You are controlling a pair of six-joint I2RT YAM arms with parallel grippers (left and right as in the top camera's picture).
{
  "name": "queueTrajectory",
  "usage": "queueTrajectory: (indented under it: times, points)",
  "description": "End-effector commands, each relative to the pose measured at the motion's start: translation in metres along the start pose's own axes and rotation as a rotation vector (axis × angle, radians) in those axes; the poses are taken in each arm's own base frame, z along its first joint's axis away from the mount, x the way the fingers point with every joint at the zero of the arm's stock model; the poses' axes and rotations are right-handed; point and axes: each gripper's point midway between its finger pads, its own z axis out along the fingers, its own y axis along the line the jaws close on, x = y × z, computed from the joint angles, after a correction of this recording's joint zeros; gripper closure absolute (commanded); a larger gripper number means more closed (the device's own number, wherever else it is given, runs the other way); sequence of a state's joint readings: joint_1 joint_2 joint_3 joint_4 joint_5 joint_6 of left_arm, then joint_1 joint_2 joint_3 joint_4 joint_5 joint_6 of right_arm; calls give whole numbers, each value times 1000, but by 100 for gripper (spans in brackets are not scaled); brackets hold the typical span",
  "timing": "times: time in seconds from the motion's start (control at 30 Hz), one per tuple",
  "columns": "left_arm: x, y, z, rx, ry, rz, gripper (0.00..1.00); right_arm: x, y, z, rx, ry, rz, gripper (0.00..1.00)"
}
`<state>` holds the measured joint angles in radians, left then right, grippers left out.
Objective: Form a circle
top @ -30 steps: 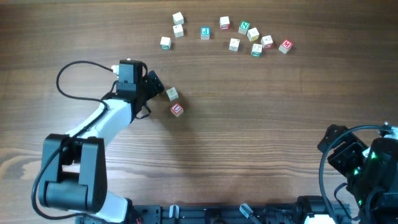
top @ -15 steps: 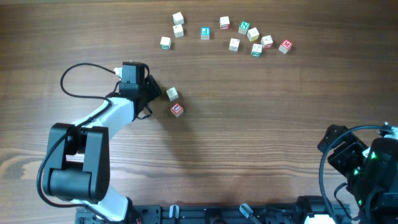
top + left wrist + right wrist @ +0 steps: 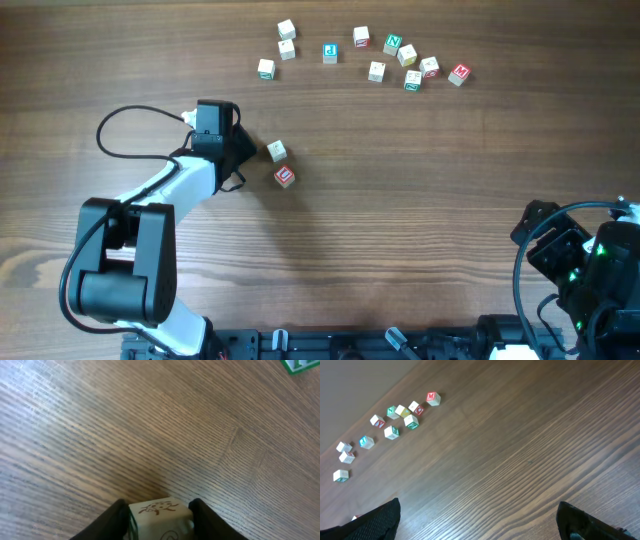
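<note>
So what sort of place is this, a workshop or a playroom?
Most likely a robotics lab bench. A left arm and a right arm are mounted at one wood-grain table, and small wooden letter cubes lie scattered on it, probably as practice pieces.

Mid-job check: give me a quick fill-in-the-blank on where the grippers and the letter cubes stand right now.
1. A pale cube sits between the left gripper's two ____.
2. The right gripper stands wide ____ and holds nothing.
3. The lowest cube in the overhead view carries a ____ print.

Missing words: fingers; open; red.
</note>
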<state>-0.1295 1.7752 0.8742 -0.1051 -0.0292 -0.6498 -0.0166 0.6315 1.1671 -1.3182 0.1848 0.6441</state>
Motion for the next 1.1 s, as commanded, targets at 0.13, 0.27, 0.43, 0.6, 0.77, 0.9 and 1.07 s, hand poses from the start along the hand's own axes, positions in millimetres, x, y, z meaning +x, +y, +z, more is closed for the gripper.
queueTrajectory:
  times: [0.13, 0.27, 0.43, 0.6, 0.77, 0.9, 1.07]
  points:
    - [4, 4, 1, -36, 21, -98, 66, -1, 0, -1, -3, -11, 14, 0]
    - [8, 6, 1, -46, 32, -130, 66, -1, 0, -1, -3, -11, 14, 0]
    - [18, -3, 1, -38, 47, -115, 63, -1, 0, -1, -3, -11, 15, 0]
    - [27, -13, 0, -31, 51, -78, 63, -2, 0, -1, -3, -11, 14, 0]
    - [27, -12, 0, -44, 41, -111, 64, -1, 0, -1, -3, -11, 14, 0]
    - [25, -10, 0, -57, 26, -178, 64, -1, 0, -1, -3, -11, 14, 0]
    - [25, -10, 0, -60, 23, -247, 64, -1, 0, -1, -3, -11, 15, 0]
